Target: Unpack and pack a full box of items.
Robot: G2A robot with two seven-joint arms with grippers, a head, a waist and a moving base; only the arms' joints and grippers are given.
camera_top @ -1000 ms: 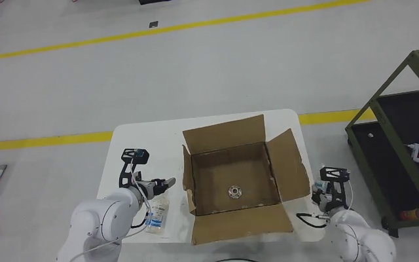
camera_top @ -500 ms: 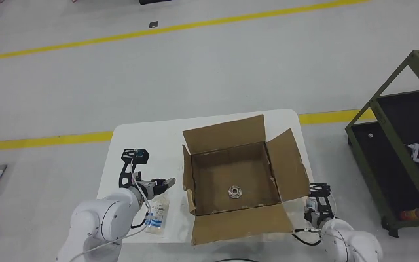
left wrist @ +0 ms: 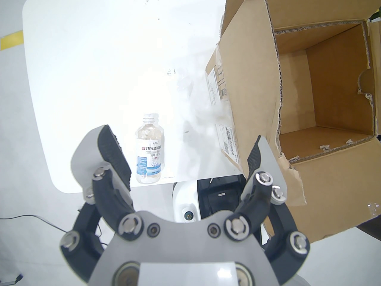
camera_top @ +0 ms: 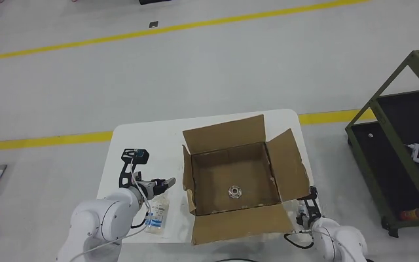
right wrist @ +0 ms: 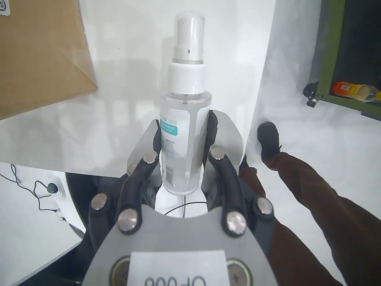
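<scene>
The cardboard box (camera_top: 232,177) stands open in the middle of the white counter (camera_top: 141,141), its flaps splayed outward, with a small round object (camera_top: 234,191) on its floor. The left gripper (left wrist: 182,143) hovers with its fingers spread wide above a small clear bottle (left wrist: 149,150), which lies on the counter near the box's left side, close to the front edge. The right gripper (right wrist: 184,124) pinches a clear spray bottle (right wrist: 185,105) by its body at the counter's right edge, beside a box flap.
</scene>
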